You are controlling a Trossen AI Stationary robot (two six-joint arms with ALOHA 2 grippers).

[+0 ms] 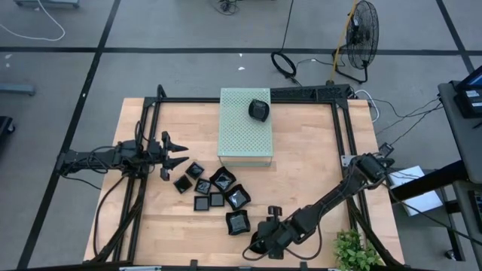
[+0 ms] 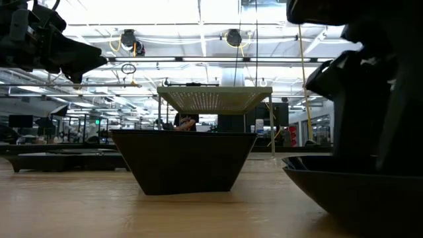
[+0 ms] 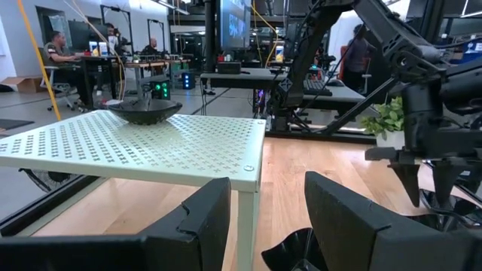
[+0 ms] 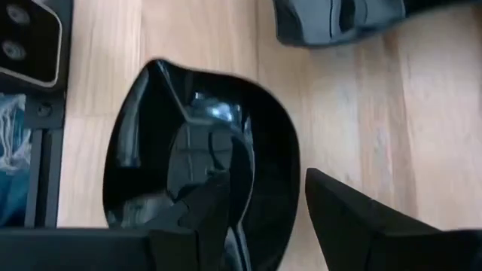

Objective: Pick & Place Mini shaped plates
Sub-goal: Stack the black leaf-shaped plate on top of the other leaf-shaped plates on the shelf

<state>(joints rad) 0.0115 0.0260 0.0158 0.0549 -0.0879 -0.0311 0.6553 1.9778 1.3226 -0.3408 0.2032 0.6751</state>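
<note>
Several small glossy black mini shaped plates [image 1: 215, 188] lie on the wooden table in front of the pale green perforated box [image 1: 245, 132]. One more plate [image 1: 258, 110] rests on the box top. My right gripper [image 1: 254, 242] is open near the table's near edge, low over a rounded black plate [image 4: 203, 150]. One of its fingers [image 4: 215, 207] is over the plate's hollow. The other [image 4: 354, 218] is outside the rim [image 4: 290, 188]. My left gripper [image 1: 181, 152] waits open at the left, level, pointing at the box. My right gripper straddles the plate's rim [image 4: 290, 188], slanting down from above. I cannot tell whether either finger touches the plate. The plate lies flat on the table.
Another plate [image 2: 185, 158] sits just beyond the gripper toward the table's middle. A black device [image 4: 339, 19] sits at the frame rail close by. A potted plant [image 1: 354, 252] is at the near right corner. Black frame rails [image 1: 343, 128] run along the table's sides.
</note>
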